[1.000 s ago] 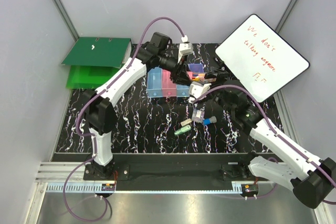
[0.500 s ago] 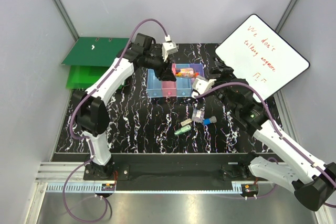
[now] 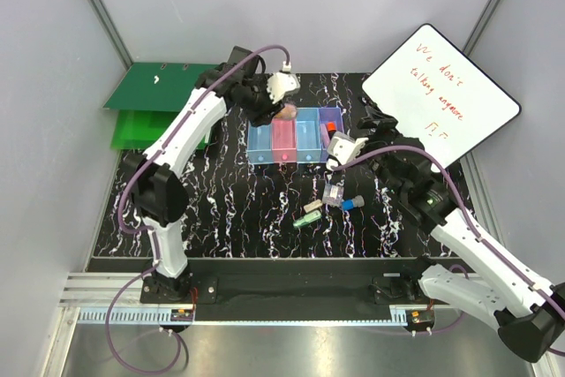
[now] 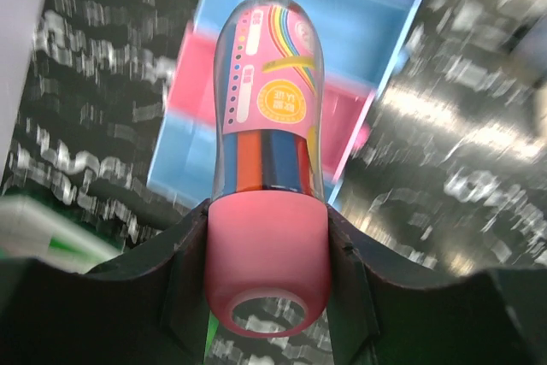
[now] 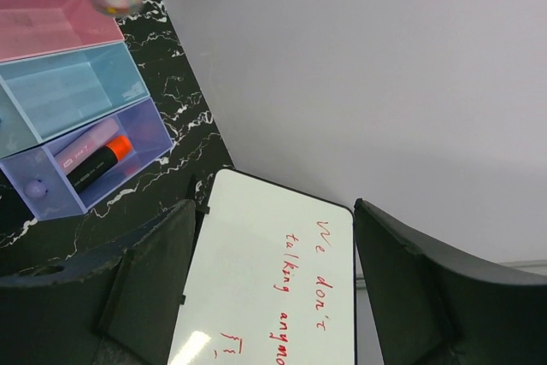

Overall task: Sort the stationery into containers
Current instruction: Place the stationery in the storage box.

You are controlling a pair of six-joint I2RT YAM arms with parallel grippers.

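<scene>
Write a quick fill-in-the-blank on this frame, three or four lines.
The left tool is shut on a tube with a ___ cap.
The purple bin holds a marker with an ___ end.
The right tool stands ___, holding nothing.
The writing on the whiteboard is ___.
Missing: pink; orange; open; red.

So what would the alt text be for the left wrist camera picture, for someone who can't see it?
A clear tube with a pink cap and rainbow label is gripped in the left claw, seen close up. Behind it, blurred, lie blue and pink bins on a black marbled table.
</scene>
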